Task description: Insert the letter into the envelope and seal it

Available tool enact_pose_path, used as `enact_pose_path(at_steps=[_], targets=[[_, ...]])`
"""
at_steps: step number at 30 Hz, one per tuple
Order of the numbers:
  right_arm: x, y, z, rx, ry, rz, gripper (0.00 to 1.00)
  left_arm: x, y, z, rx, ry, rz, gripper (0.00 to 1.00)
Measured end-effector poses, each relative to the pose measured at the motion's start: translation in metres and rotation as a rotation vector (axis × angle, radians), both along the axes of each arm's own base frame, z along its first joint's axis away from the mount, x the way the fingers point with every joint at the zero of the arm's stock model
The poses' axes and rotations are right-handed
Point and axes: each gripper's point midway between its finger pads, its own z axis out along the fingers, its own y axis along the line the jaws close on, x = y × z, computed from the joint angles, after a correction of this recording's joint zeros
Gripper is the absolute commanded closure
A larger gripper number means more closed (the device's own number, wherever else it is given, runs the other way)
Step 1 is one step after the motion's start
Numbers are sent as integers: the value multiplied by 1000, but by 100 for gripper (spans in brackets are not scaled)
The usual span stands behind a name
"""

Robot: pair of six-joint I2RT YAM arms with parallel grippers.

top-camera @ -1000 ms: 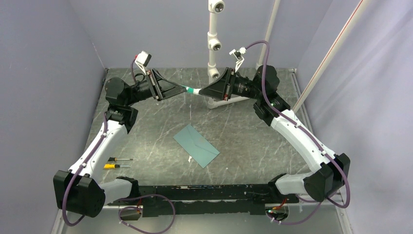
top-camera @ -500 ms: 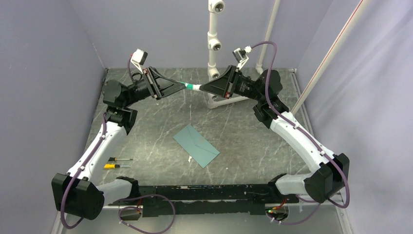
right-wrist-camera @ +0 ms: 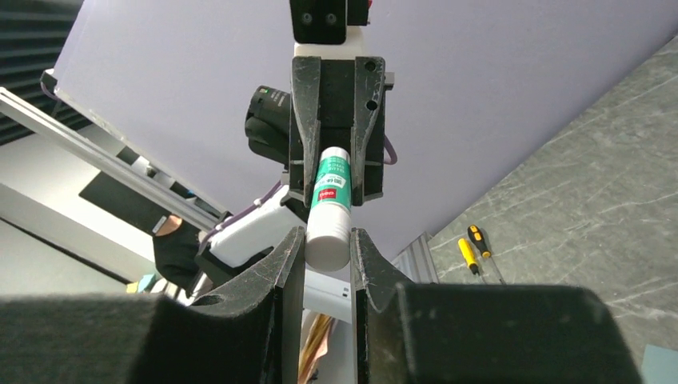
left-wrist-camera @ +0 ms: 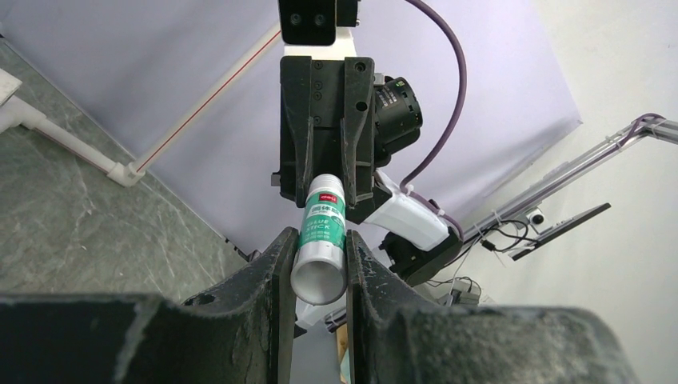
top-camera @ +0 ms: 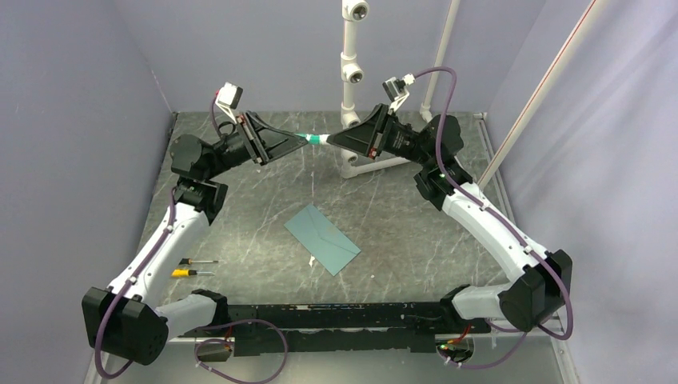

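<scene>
1. From above, you saw the envelope [top-camera: 323, 239] lying flat in the middle of the table [top-camera: 240, 200], well apart from both raised arms. Neither wrist camera showed it plainly.
2. The wrist cameras gave you what the overhead only hinted at. The left gripper [left-wrist-camera: 320, 242] and the right gripper [left-wrist-camera: 328, 196] were each clamped on one end of a green-and-white glue stick [left-wrist-camera: 322, 228], held in the air between them.
3. The envelope was teal and lay at an angle, pointed flap side up.
4. Two screwdrivers [top-camera: 192, 268] lay beside the left arm.
</scene>
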Motion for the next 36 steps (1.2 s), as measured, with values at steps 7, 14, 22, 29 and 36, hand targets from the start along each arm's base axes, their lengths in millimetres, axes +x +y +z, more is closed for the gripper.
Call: enact_pose_path(at_steps=[7, 14, 22, 29, 36], targets=[[6, 2, -2, 23, 37, -13, 100, 3, -3, -4, 1, -5, 18, 98], [12, 7, -6, 24, 48, -4, 100, 8, -2, -8, 11, -18, 46, 98], [17, 11, -3, 15, 23, 5, 100, 16, -1, -5, 60, -67, 59, 98], [15, 12, -2, 13, 22, 26, 100, 18, -3, -5, 87, -83, 37, 98], [16, 16, -15, -23, 59, 58, 100, 25, -5, -8, 101, -75, 29, 98]])
